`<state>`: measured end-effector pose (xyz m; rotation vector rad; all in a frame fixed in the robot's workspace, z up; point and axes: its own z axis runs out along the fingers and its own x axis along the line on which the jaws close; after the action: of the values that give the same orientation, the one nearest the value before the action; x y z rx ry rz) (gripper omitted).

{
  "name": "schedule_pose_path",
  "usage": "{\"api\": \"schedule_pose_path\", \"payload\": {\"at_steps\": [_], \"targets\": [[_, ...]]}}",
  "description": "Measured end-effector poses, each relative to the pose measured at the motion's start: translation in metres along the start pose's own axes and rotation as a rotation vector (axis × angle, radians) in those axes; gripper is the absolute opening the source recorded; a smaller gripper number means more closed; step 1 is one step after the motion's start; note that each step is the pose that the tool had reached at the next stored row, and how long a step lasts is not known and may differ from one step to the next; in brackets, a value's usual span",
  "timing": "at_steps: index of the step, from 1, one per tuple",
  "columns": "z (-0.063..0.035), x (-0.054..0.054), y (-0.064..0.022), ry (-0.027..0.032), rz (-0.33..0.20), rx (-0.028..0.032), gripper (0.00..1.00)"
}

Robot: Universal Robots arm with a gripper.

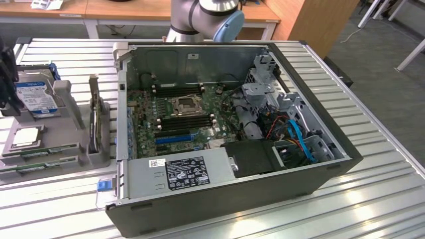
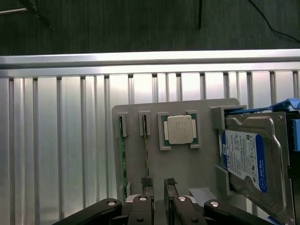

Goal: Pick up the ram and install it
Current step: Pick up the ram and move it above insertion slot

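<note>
my pincer (image 2: 158, 187) is slightly open and holds nothing, near the long thin green ram stick (image 2: 146, 152) standing in the flat grey holder (image 2: 192, 166), and if i close crooked it could slip or bend.

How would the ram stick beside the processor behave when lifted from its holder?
Probably stiff and light: the ram stick is a thin board. Standing on edge in the holder, it would likely tip once unsupported. Thin edges offer little grip.
</note>
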<state>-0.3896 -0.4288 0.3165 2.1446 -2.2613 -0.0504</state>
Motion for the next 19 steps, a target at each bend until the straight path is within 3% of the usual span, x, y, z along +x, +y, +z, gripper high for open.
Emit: {"api": "schedule_pose_path", "payload": {"at_steps": [19], "targets": [[0.0125,0.000,-0.0005,0.0001,0.000,-0.0001,0.24]]}}
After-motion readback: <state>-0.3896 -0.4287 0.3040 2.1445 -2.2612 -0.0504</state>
